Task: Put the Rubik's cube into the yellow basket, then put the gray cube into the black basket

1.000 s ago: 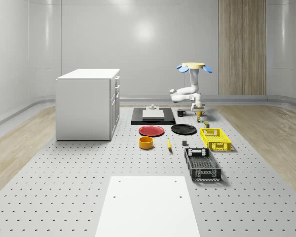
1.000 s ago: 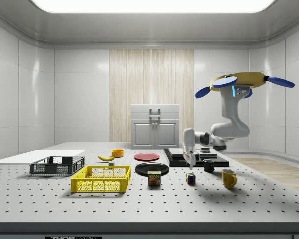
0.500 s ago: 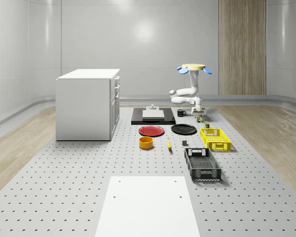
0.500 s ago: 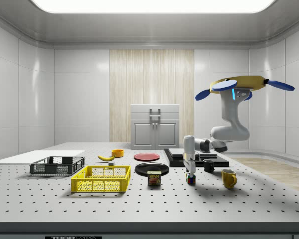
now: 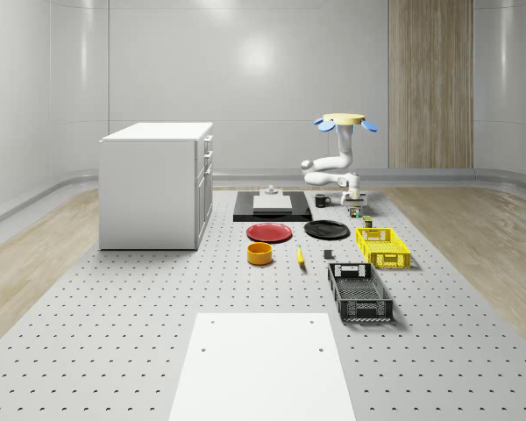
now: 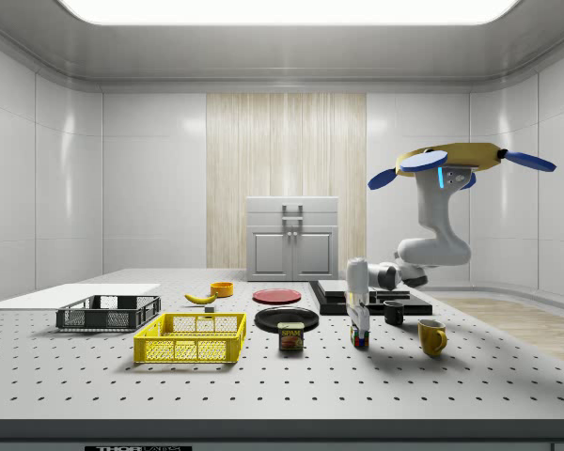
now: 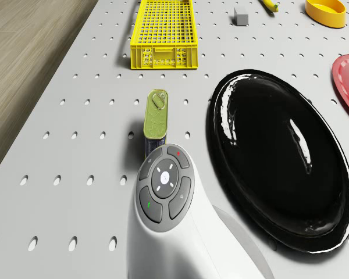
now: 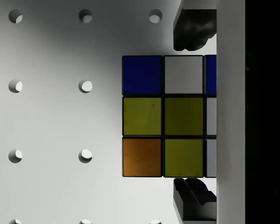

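Pincer [image 8: 192, 112] is hanging straight down over the Rubik's cube [image 8: 168, 116], fingers [image 8: 191, 28] spread, one on each side of the cube with a gap showing at both; cube is sitting on the tabletop [image 8: 60, 121], not yet gripped. In the side view the pincer [image 6: 359, 331] is reaching down to cube [image 6: 360, 340] level.

Judgement: cube faces are lying square to the fingers, so centring, settling a touch lower and closing evenly should be giving a firm hold; lift straight up before travelling.

Drone [image 6: 451, 158] is hovering above the mug [image 6: 430, 335], behind the pincer. Tin [image 7: 156, 119] is standing just beyond the pincer, directly on the line to the yellow basket [image 7: 163, 32], so it is needing clearance. Black plate [image 7: 282, 157] is lying beside the tin. Gray cube [image 7: 241, 15] is resting beside the yellow basket, black basket [image 5: 359, 291] farther still.
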Tool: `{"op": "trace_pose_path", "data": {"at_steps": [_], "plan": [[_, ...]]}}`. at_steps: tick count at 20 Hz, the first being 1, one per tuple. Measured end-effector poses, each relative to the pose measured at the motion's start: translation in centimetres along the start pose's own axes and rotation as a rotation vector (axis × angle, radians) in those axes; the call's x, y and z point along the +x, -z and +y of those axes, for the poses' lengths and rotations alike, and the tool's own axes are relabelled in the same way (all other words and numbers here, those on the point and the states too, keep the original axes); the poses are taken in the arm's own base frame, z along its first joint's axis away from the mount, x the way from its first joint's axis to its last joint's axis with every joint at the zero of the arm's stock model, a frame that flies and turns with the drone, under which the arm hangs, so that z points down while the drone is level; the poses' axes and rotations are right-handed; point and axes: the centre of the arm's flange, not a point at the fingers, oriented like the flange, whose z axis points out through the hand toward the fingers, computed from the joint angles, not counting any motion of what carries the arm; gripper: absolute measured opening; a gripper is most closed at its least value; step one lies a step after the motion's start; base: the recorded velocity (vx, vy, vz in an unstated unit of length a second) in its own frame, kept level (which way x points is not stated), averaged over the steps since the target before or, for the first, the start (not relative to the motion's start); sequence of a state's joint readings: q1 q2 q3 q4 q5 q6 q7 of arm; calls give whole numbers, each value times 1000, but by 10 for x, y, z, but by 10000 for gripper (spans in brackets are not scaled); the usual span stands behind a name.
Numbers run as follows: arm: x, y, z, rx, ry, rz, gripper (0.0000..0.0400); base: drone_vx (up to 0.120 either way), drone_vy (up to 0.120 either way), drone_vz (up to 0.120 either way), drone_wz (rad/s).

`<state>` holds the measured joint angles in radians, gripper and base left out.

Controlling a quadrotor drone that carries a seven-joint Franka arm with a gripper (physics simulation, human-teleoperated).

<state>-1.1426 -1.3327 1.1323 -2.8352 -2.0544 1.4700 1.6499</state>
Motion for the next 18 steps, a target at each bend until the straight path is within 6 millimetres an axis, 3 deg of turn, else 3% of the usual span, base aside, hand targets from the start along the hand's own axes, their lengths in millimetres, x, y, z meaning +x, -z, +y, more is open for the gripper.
{"op": "trace_pose_path", "data": {"at_steps": [13,18], "plan": [[0,-8,0,0,0,0,400,0,0,0,0],[0,-8,0,0,0,0,347,0,0,0,0]]}}
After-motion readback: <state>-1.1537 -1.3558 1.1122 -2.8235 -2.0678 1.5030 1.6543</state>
